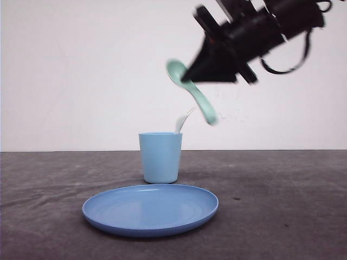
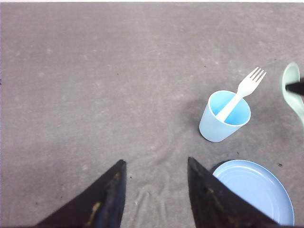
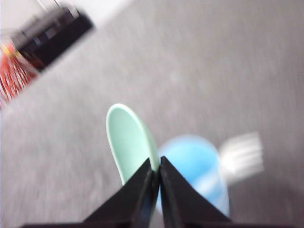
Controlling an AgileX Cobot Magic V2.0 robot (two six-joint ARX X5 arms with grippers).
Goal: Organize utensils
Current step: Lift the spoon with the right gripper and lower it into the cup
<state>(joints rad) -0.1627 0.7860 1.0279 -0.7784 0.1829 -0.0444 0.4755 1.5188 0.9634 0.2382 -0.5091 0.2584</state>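
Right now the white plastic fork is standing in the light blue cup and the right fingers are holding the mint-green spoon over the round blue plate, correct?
Not quite: the mint-green spoon is held above the light blue cup, not the plate, as the front view shows. The white plastic fork does stand in the cup.

A flat table (image 1: 282,216) covered in a dark grey, slightly mottled and faintly creased surface is seen, stretching back to a plain white wall. Two things are set directly on it. A light blue cup (image 1: 160,157) stands upright towards the middle of the table. A round blue plate (image 1: 150,209) with a shallow raised rim lies flat just in front of the cup, nearer the camera, the two close together; whether they touch cannot be told. A soft shadow is cast on the grey surface beside the cup. A few small dark specks are scattered over the surface to the right of the plate.
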